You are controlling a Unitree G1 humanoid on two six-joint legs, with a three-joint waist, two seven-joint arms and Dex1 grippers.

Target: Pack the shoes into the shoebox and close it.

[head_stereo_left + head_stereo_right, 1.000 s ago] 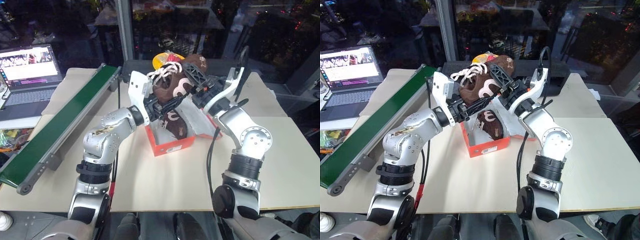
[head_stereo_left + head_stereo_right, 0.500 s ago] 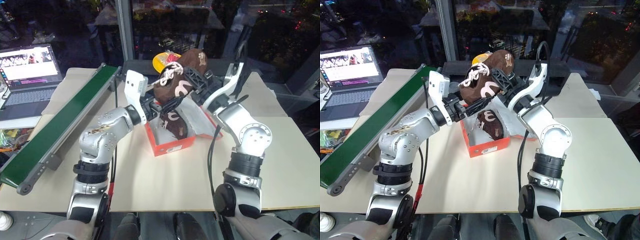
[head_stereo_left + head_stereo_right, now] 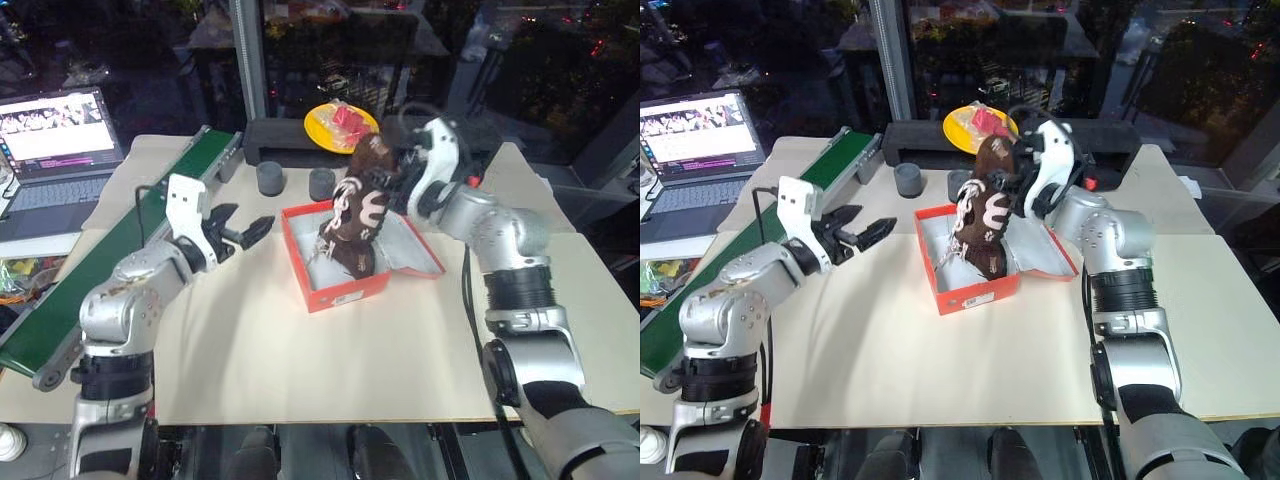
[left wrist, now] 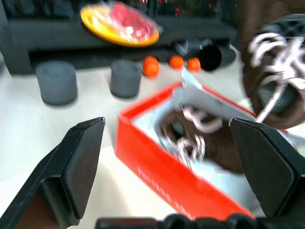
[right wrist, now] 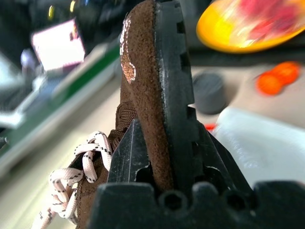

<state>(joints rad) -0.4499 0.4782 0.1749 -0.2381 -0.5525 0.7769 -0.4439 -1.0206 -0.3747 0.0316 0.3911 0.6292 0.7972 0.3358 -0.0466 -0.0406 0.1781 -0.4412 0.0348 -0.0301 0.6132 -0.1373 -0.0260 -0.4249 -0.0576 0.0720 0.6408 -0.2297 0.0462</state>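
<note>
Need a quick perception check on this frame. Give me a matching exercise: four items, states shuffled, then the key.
Items:
1. left gripper
2. right gripper
3. second shoe
4. shoebox

States:
A. lying inside the box
B. shut on the raised shoe
C. lid open, on the table
D. open, holding nothing, beside the box

Pairs: 1-D, 2-B, 3-A, 4-C
</note>
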